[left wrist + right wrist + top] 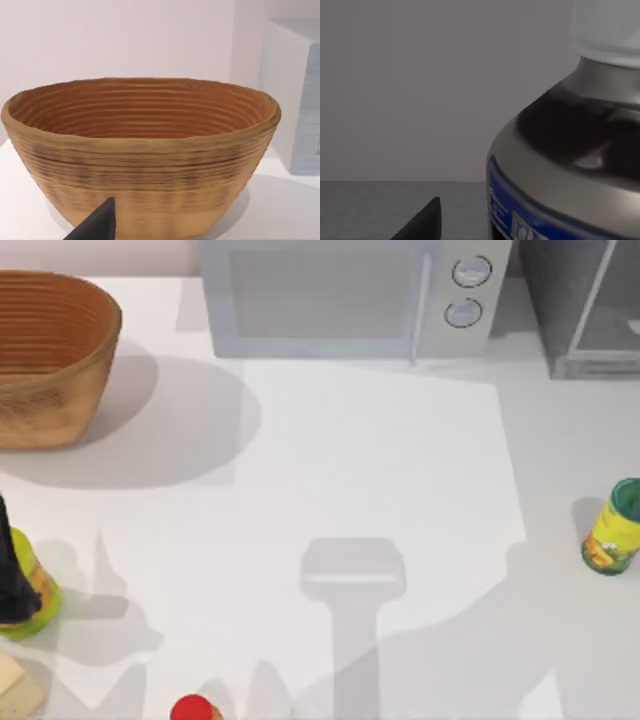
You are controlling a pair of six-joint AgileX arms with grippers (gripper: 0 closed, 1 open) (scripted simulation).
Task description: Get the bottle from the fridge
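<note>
The bottle [570, 165] looms very close in the right wrist view: white cap, pale grey shoulder, dark body and a blue label band. It stands upright on the shadowed table top before a plain grey wall [395, 90]. A dark tip of my right gripper [427, 222] shows just beside the bottle's base, apart from it. The fridge [585, 310] is the dark grey box at the table's back right corner, with a pale door panel. My left gripper [12, 575] is at the table's left edge and faces the basket [140, 160].
A woven basket [45, 355] sits at the back left, and a light grey microwave [350, 295] with two knobs at the back middle. A yellow can with a green lid [612, 528] stands at the right edge. A red-capped item [192, 708] is at the front.
</note>
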